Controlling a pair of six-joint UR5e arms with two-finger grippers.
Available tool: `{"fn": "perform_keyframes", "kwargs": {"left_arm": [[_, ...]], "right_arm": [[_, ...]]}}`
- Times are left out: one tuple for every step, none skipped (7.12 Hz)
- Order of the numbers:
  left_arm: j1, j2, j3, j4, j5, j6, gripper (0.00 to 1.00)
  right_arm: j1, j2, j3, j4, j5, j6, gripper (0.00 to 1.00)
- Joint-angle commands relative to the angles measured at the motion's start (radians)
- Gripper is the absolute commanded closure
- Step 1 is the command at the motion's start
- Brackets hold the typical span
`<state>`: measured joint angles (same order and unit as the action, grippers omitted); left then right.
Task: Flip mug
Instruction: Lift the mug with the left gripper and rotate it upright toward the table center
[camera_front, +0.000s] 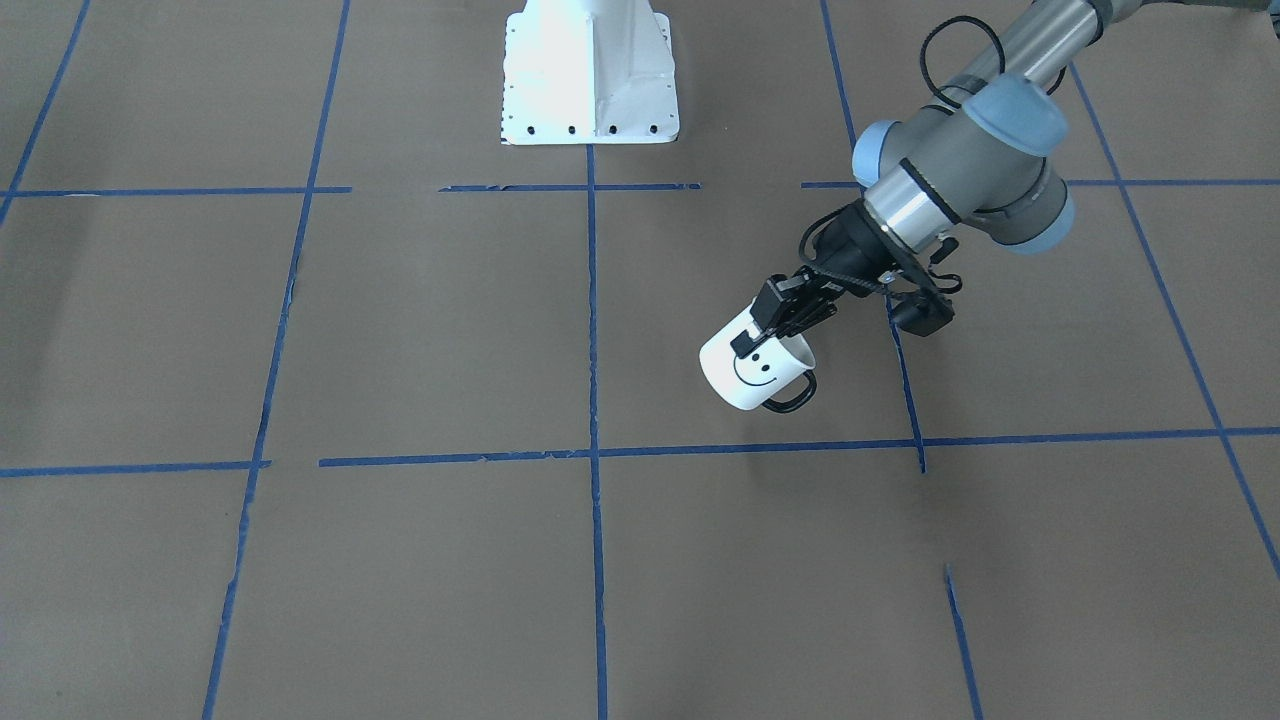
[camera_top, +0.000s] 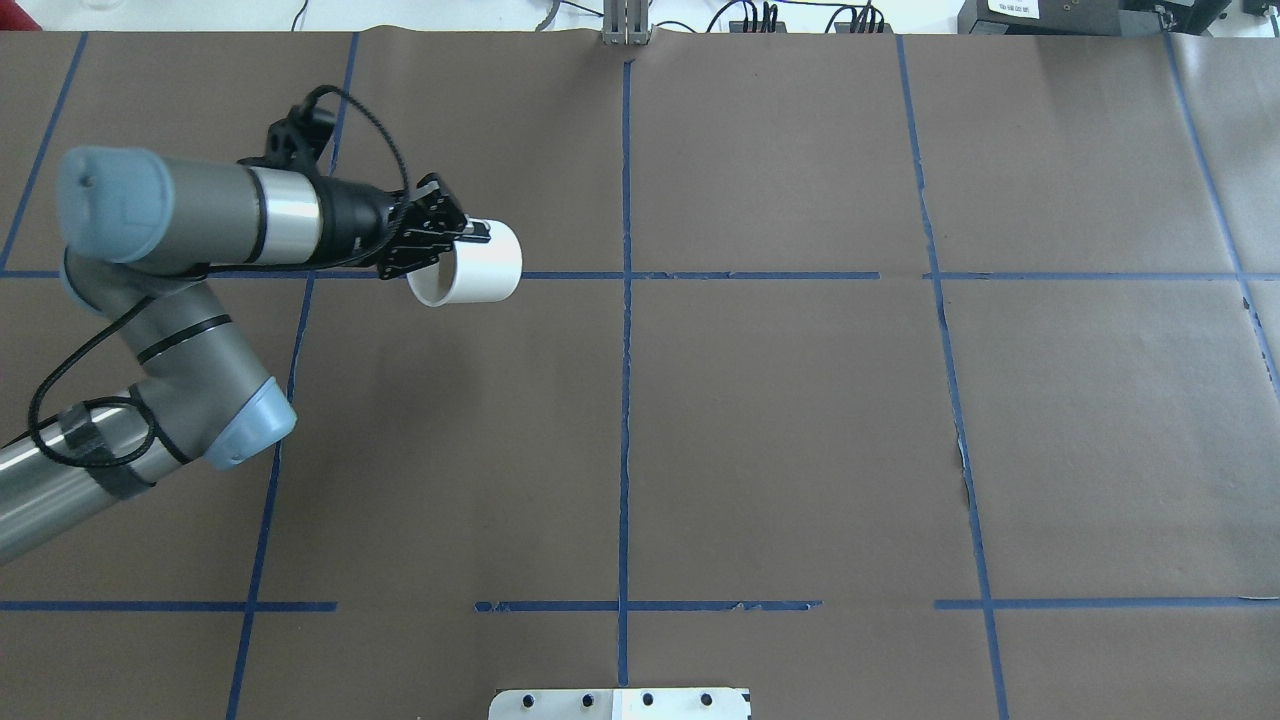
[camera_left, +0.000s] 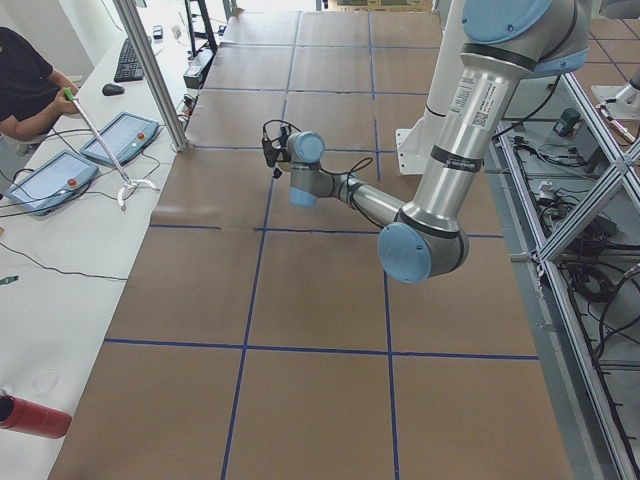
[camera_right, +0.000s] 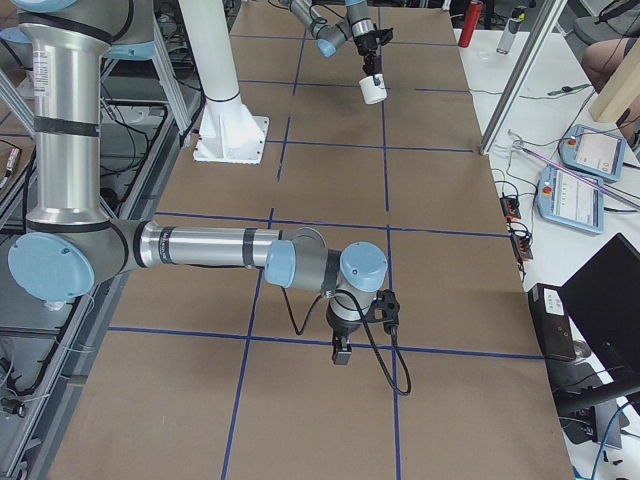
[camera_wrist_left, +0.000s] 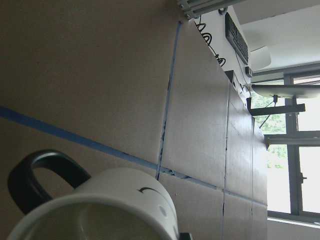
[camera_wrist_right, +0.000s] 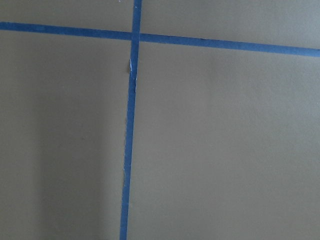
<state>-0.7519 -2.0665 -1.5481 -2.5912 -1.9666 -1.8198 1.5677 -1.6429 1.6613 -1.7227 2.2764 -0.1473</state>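
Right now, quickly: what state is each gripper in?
Left gripper: closed, holding the mug by its rim.
Right gripper: cannot be told; it shows only in the side view.

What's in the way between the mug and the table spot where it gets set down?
Nothing visible. The left gripper holds the mug tilted by its rim, and only the table with its tape lines shows beneath it.

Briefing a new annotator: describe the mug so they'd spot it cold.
On the brown table gridded with blue tape, follow the left arm to its tip. The left gripper clamps the mug by its rim, tilted: white, black smiley, black loop handle.
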Motion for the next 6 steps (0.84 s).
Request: {"fn": "perform_keyframes", "kwargs": {"left_arm": [[0.055, -0.221, -0.013, 0.547, 0.017, 0.161, 1.0], [0.131, -0.31, -0.007, 0.745, 0.149, 0.187, 1.0], [0.204, -0.36, 0.017, 0.84, 0.235, 0.194, 1.0], [0.221, -0.47, 0.125, 0.943, 0.236, 0.194, 1.0], [0.229, -0.579, 0.263, 1.029, 0.238, 0.198, 1.0], [0.252, -0.592, 0.296, 1.061, 0.236, 0.323, 1.0]], "right_arm": [[0.0, 0.0, 0.0, 0.0, 0.0, 0.0, 0.0], [0.0, 0.0, 0.0, 0.0, 0.0, 0.0, 0.0], [0.0, 0.0, 0.0, 0.0, 0.0, 0.0, 0.0], [0.0, 0.0, 0.0, 0.0, 0.0, 0.0, 0.0], [0.0, 0.0, 0.0, 0.0, 0.0, 0.0, 0.0], [0.0, 0.0, 0.0, 0.0, 0.0, 0.0, 0.0]]}}
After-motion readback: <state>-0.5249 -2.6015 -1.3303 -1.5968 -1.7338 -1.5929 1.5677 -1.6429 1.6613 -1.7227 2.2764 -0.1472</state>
